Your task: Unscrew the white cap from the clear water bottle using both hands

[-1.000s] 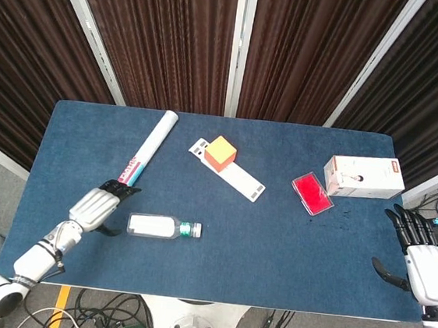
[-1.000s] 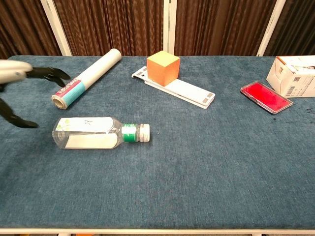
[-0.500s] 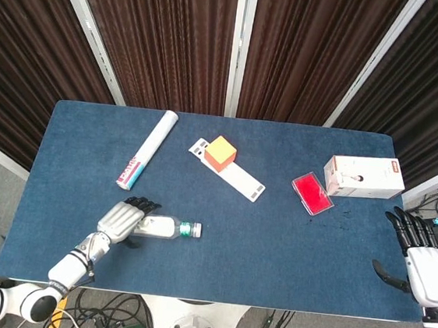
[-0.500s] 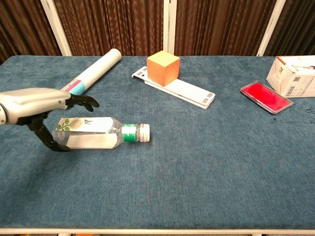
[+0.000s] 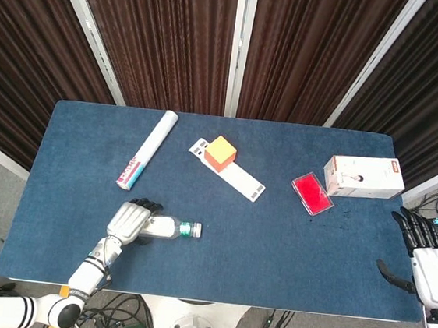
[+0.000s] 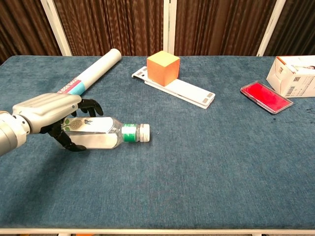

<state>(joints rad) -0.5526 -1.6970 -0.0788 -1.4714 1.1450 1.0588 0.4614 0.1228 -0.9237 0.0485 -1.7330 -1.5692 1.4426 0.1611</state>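
Observation:
The clear water bottle (image 5: 164, 226) (image 6: 101, 133) lies on its side on the blue table, its white cap (image 5: 197, 229) (image 6: 144, 132) pointing right. My left hand (image 5: 129, 221) (image 6: 49, 112) arches over the bottle's base end. Its fingers (image 6: 91, 105) reach past the far side and the thumb sits at the near side; a firm grip is not evident. The cap end is uncovered. My right hand (image 5: 430, 268) hovers at the table's right edge with its fingers spread and nothing in it, far from the bottle. It does not show in the chest view.
A white roll (image 5: 148, 149) (image 6: 87, 76) lies behind the left hand. An orange cube (image 5: 220, 152) (image 6: 163, 68) sits on a white strip (image 5: 245, 182) at the middle back. A red pad (image 5: 312, 193) (image 6: 266, 97) and a white box (image 5: 364, 177) (image 6: 295, 73) sit at the back right.
My left hand has swung in from the left, beside the roll, and now covers the bottle's base end. The bottle has stayed put. My right hand has drifted slightly towards the edge.

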